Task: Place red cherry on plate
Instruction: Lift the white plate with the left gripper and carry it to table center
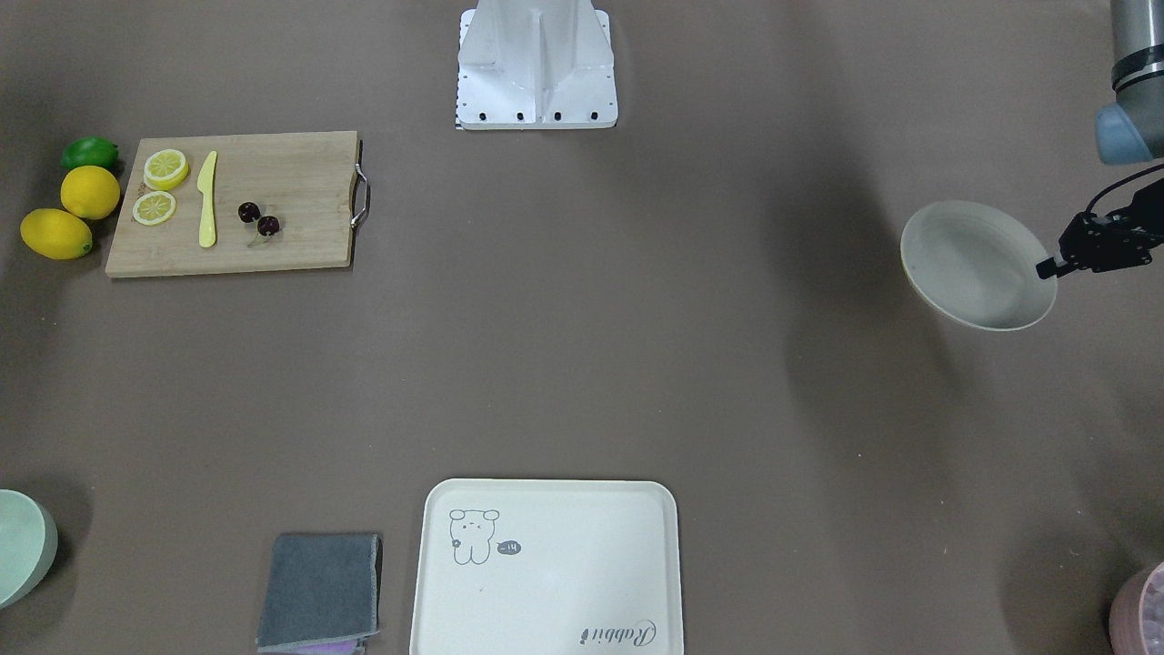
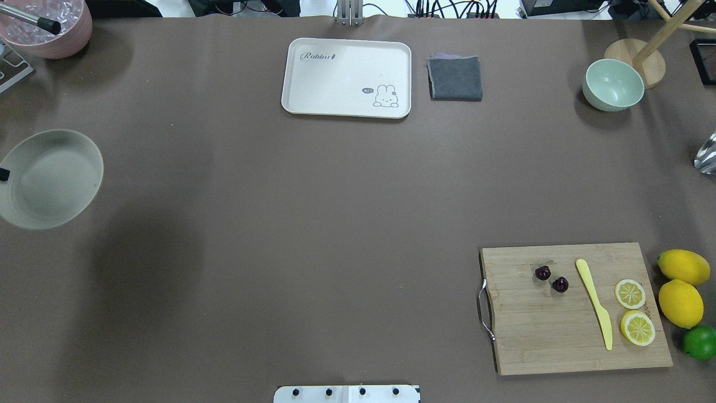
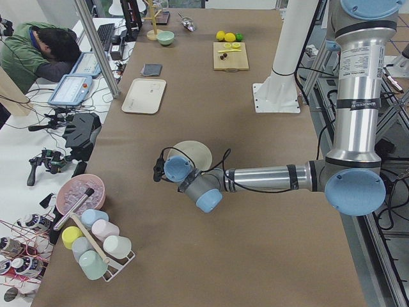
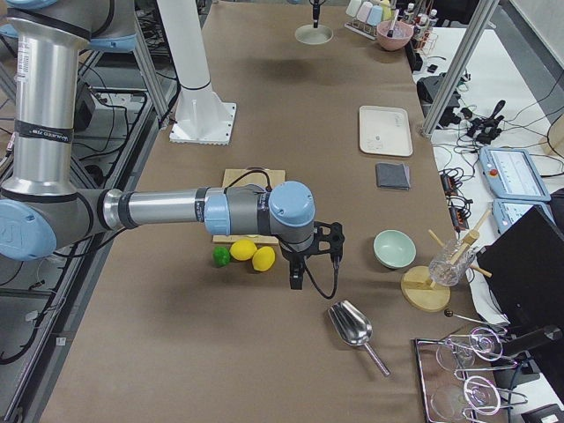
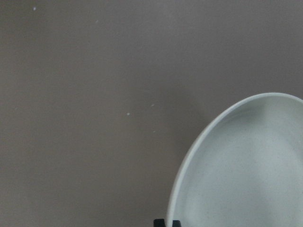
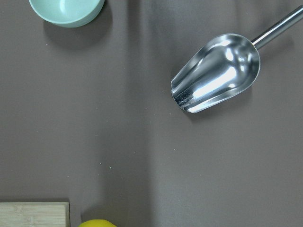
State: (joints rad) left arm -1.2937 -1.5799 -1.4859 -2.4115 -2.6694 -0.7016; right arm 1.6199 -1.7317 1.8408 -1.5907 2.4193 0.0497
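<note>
Gripping the plate (image 1: 964,264) rim, left gripper (image 1: 1047,268); red cherry (image 1: 249,212) on cutting board (image 1: 291,177)

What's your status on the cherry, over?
Left tool clamped on plate rim, plate lifted. Right tool near lemons, open. Red cherry on cutting board, untouched, yellow knife alongside.

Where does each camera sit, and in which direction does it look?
Front-facing: across the table, facing the robot; base, left arm.
Overhead: above the table, looking down; base edge.
Exterior left: table's left end; left arm near.
Exterior right: table's right end; right arm near.
Left wrist: down onto the plate; left tool tips.
Right wrist: down onto the scoop; no body.
Shared: front-facing and overhead both show the red cherry on the board.
</note>
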